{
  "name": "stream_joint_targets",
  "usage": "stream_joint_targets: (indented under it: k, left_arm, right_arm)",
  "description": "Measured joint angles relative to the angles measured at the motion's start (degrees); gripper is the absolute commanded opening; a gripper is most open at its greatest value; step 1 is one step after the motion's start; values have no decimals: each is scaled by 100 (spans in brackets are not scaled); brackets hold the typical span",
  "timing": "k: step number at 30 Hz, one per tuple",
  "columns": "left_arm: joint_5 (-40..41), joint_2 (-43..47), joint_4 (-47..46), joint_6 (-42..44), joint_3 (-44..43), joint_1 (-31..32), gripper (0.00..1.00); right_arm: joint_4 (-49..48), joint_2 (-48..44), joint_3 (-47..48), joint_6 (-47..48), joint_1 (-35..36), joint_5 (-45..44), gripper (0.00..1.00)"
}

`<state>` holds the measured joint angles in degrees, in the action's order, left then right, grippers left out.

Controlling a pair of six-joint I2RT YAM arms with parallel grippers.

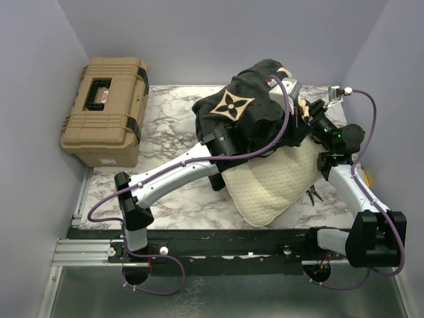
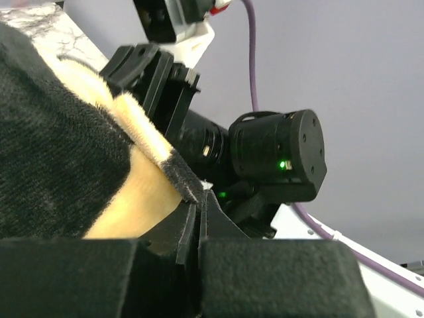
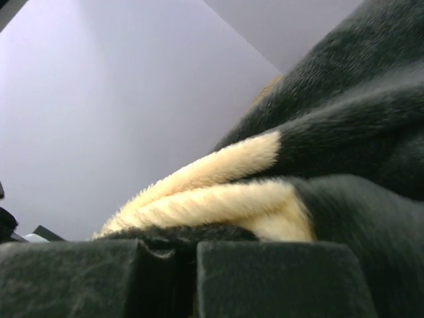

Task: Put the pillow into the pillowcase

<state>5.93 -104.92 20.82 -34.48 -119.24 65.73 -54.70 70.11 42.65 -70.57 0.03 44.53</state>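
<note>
You have no lettering, number or brand here that can be read. The tan toolbox (image 1: 106, 126) carries a small red-and-white label (image 1: 101, 99) beside its black handle, but it is too small for you to make out. The pillowcase (image 1: 248, 83) shows only a tan four-petal flower motif (image 1: 235, 106), a pattern without words.

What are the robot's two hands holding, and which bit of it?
Both hold the pillowcase. The left gripper and the right gripper each have their jaws shut on plush fabric at its edge.
</note>
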Motion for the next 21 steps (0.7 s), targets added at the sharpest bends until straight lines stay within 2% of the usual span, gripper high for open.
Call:
stream_joint_targets:
  k: [2, 5, 10, 12, 13, 16, 21]
  left_arm:
    - [175, 168, -190, 0, 319, 111, 0]
    - [588, 542, -551, -2, 1152, 162, 0]
    - [1198, 1016, -1001, -120, 2509, 44, 0]
    - [1150, 1093, -1300, -308, 3027, -52, 0]
    - [1064, 1104, -1576, -457, 3359, -127, 0]
    - [820, 1104, -2168, -776, 3908, -358, 0]
    - [586, 951, -2839, -970, 4035, -693, 0]
  right_arm:
    - [-24, 26, 90, -33, -72, 66, 0]
    - [319, 317, 404, 168, -76, 315, 11]
    - [2081, 1075, 1025, 1235, -52, 883, 68]
    - [3018, 1220, 1069, 1849, -81, 785, 82]
    - [3491, 1252, 1097, 2192, -107, 664, 86]
    - [4909, 1228, 1327, 3117, -170, 59, 89]
    - [6972, 715, 1515, 4183, -188, -1569, 90]
